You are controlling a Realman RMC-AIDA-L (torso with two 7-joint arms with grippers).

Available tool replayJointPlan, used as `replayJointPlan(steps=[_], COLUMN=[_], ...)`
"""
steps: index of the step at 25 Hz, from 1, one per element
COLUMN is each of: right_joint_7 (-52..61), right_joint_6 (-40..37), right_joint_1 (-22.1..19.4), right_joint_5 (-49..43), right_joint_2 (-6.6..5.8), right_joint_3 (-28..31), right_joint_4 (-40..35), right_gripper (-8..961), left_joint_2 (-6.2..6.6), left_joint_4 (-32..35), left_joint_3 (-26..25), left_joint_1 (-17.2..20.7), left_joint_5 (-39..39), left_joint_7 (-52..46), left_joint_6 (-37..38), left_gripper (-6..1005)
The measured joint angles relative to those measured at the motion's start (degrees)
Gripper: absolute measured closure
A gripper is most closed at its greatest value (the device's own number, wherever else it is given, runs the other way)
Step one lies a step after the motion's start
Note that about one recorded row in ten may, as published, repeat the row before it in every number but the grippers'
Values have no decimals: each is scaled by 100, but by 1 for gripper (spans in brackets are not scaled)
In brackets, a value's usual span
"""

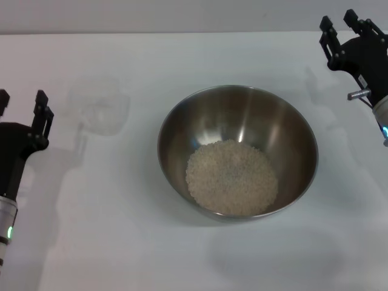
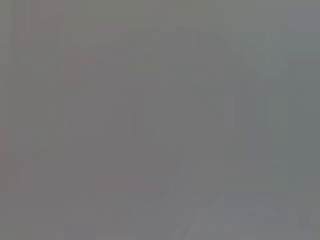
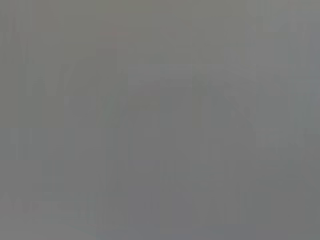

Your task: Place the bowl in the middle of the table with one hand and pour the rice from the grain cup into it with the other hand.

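- Nearest, at the left edge of the head view: left gripper (image 1: 23,104), black, fingers spread apart and holding nothing, hovering over the plain flat white tabletop (image 1: 121,242).
- In the middle of that tabletop: large round stainless-steel mixing bowl (image 1: 291,127), upright, mouth facing up; round, so no long axis to speak of.
- Inside it, toward the near side of the bottom: pale granular heap of whitish-beige rice (image 1: 231,177), spread in a rough disc.
- Farther back and to the left of the bowl, well apart from it: small translucent frosted plastic grain cup (image 1: 100,106), apparently standing upright and apparently emptied; handle direction hard to make out.
- Farthest, at the right edge: right gripper (image 1: 341,26), black, fingers parted and empty, raised clear of the bowl.
- Judged: pour done, bowl placed. Best finished by pulling both arms straight back, staying clear of bowl rim and cup.
- Both wrist views: plain grey, nothing to read.
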Motion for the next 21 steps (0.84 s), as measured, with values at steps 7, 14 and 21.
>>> replayJointPlan(steps=[7, 14, 21], right_joint_7=[0, 5, -20], right_joint_6=[-513, -729, -1139], right_joint_1=[-311, -399, -627], right_joint_5=[-63, -63, -64], right_joint_2=[25, 40, 42], right_joint_3=[-15, -81, -312], right_joint_4=[-145, -255, -473], right_gripper=[439, 293, 273], left_joint_2=[-22, -15, -2], left_joint_4=[118, 275, 299], left_joint_3=[-13, -47, -51], left_joint_1=[-205, -376, -467], left_joint_5=[-5, -11, -8], left_joint_7=[-145, -410, -413], left_joint_6=[-4, -7, 67], left_gripper=[313, 165, 165])
